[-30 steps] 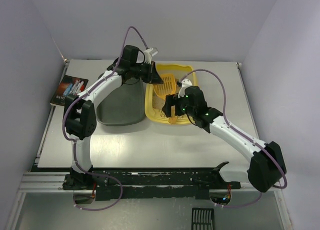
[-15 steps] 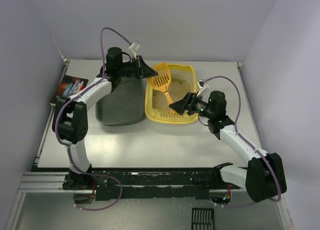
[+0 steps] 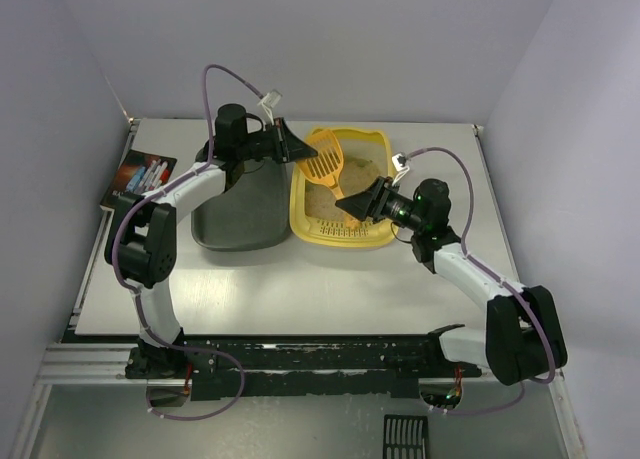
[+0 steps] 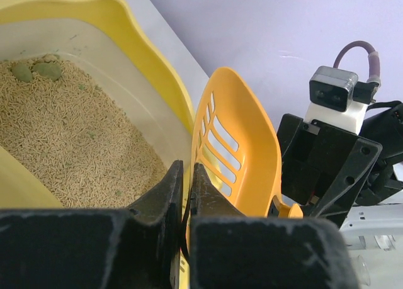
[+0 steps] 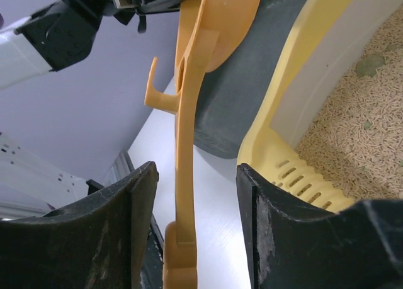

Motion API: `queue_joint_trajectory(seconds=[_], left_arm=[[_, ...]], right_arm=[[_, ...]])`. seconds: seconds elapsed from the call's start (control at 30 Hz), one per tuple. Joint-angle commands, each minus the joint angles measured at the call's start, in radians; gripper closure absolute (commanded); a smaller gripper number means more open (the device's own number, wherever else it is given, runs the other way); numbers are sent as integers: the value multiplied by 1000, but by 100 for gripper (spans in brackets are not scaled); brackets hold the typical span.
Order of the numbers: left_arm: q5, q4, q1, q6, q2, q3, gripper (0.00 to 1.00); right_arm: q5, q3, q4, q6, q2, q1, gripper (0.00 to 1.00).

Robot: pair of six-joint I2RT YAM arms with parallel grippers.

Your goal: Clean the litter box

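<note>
Bright, even, diffuse light — soft shadows, blurry wrist-view foregrounds

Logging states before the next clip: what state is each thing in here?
scoop: held in the air, nothing in it.
litter box: on the table, holding litter with green clumps.
grey tray: on the table, beside the litter box.
left gripper: shut on the scoop's rim.
right gripper: open, straddling the scoop's handle.
</note>
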Motion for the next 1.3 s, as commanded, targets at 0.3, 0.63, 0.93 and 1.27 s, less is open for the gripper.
queue_joint_trajectory(seconds=[0.3, 0.63, 0.93, 1.27], left_arm=[[-39, 89, -3, -31, -38, 3, 93], [-48, 83, -1, -18, -49, -17, 90], [-54, -137, 21, 44, -111, 144, 1], [-344, -485, 77, 243, -158, 319, 1]], right_arm=[[16, 48, 35, 12, 50, 55, 52], [31, 53, 31, 24, 65, 57, 100], [230, 147, -300, -62, -29, 62, 100], [536, 460, -918, -127, -77, 66, 100]])
